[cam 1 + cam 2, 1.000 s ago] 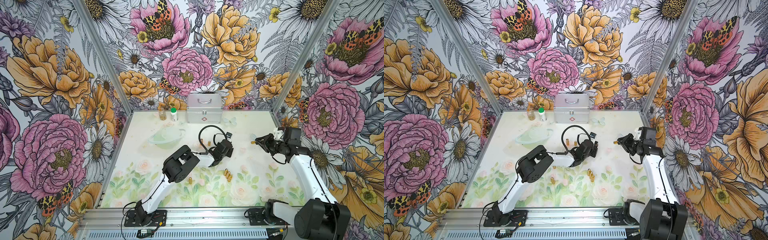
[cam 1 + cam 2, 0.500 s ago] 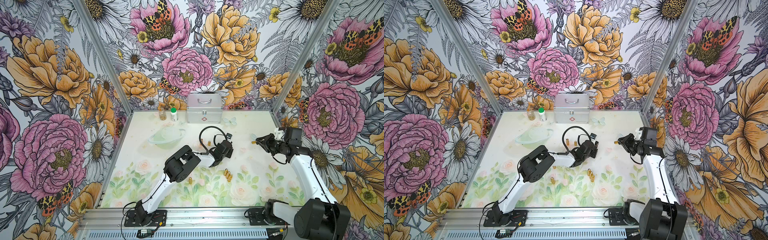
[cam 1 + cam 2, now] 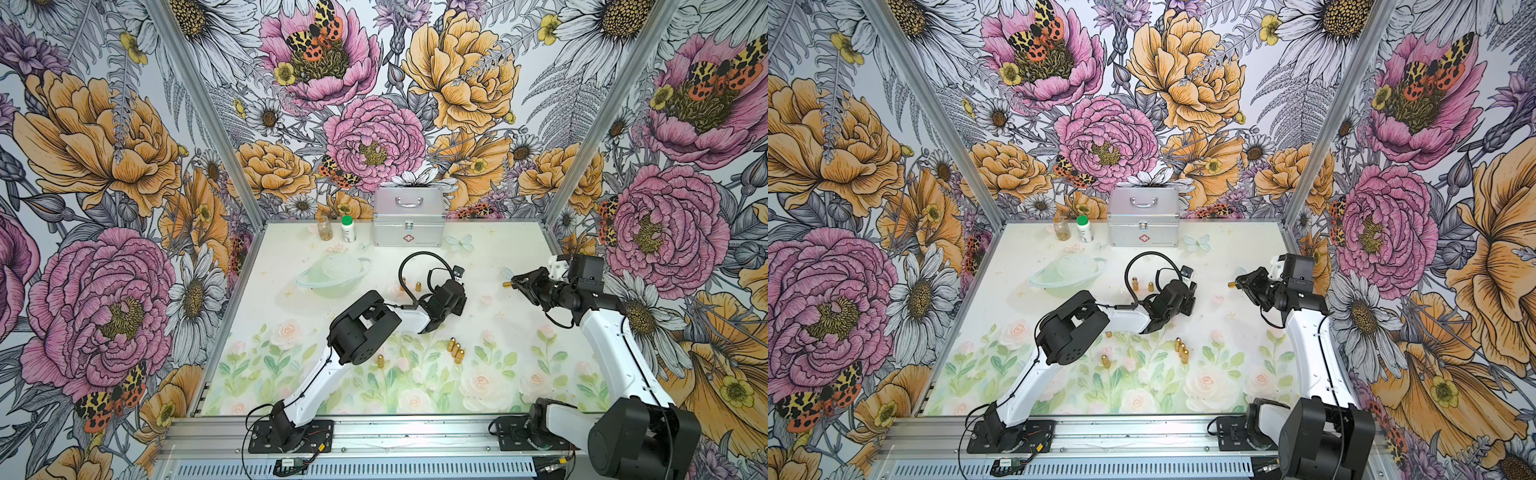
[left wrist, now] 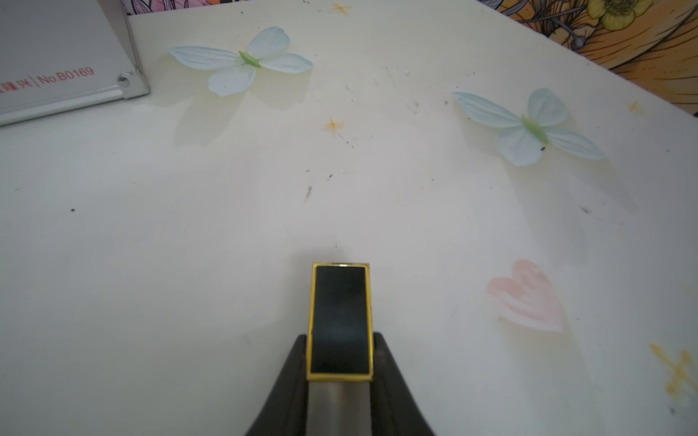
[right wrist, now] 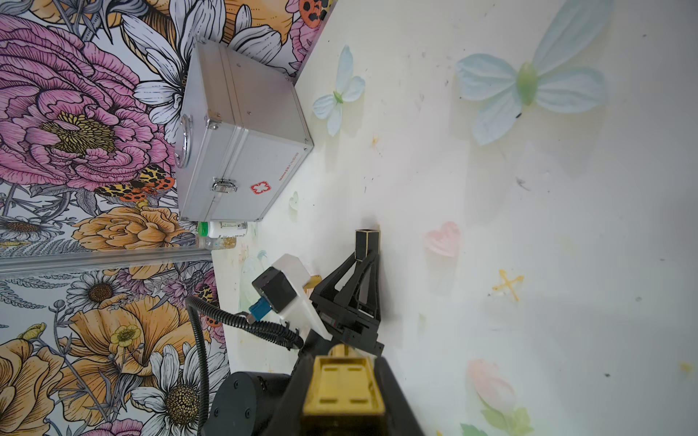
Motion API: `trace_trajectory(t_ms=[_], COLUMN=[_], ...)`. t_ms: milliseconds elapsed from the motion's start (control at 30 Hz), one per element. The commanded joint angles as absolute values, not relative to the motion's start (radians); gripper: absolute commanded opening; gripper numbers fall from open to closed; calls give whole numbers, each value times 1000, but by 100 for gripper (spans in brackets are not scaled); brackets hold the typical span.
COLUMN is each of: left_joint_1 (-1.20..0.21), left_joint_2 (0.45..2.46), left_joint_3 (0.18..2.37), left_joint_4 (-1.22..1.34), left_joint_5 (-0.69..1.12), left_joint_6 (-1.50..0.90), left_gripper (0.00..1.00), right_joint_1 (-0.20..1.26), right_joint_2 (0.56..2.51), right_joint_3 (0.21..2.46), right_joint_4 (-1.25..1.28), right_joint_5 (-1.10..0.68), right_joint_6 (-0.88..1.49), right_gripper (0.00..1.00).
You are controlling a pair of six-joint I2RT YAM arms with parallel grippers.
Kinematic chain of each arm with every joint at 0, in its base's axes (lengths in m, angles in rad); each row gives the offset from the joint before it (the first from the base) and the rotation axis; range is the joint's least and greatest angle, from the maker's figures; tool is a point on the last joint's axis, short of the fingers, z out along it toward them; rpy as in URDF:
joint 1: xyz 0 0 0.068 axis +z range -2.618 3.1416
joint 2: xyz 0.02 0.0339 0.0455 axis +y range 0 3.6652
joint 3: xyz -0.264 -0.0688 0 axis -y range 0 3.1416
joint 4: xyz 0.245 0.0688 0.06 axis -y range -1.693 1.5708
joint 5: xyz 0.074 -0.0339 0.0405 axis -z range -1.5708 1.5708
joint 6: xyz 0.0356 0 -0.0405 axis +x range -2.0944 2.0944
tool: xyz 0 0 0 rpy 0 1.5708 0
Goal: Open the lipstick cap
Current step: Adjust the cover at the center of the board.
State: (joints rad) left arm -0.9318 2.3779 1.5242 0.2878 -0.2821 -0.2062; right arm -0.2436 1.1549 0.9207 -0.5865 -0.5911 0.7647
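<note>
The left tool (image 4: 340, 341) is clamped on the black cap (image 4: 340, 302), over the middle of the tabletop (image 4: 151, 264). The right tool (image 5: 345, 362) grips the gold lipstick (image 5: 345, 389), well apart. The cap looks off. Both should hold tight so nothing drops.

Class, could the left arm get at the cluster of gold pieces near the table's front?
Probably yes for reach: the gold pieces lie uncovered on the table close to it. But the left tool is shut on the black cap.
</note>
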Motion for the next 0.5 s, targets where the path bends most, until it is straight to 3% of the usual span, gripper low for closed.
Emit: trace_trajectory(t_ms=[0,267,467], left_joint_1=[-920,-897,-854], left_joint_2=[2309,2101,1907], left_joint_3=[1543,1547,1550], left_joint_4=[189,-264,-612], left_joint_5=[-245,-126,-15], left_joint_6=[-192,-207,-247], left_gripper=[14,6,5], right_joint_1=[-252,-216,-141], right_joint_2=[1156,1171,1206], right_joint_3=[942,970,994], right_joint_4=[-575,-575,-568], right_joint_5=[-602,-626,-660], right_joint_6=[745,750,749], right_gripper=[20,21,21])
